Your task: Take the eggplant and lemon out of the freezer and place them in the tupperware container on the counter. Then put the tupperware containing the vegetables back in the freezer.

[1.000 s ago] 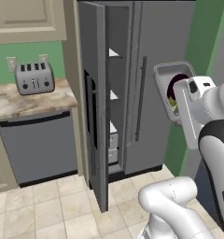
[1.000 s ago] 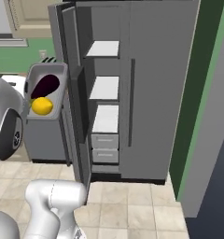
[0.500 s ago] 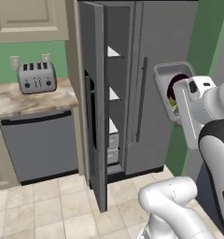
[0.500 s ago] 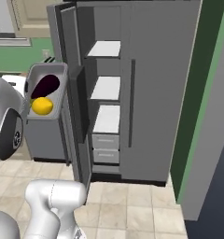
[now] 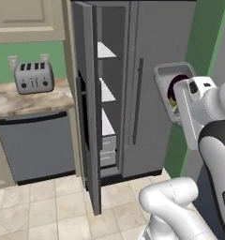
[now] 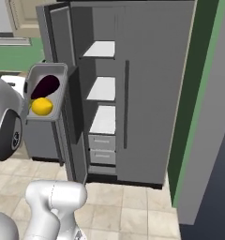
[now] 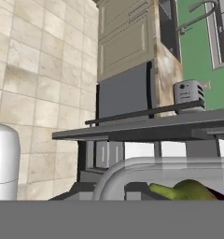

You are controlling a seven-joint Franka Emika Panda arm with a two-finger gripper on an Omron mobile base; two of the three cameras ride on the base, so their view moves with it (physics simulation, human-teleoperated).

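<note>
The freezer stands open on the left. To its right the gripper is pinched tight on the tupperware container, tipped up, with 1 eggplant, 1 pear and 1 lemon inside. The tray looks light and slippery; holding its rim seems best

A rendered home kitchen: a tall grey freezer stands open showing white shelves, a silver four-slot toaster sits on a beige-brown marbled stone counter, with beige cabinets, green walls and pale floor tiles.
</note>
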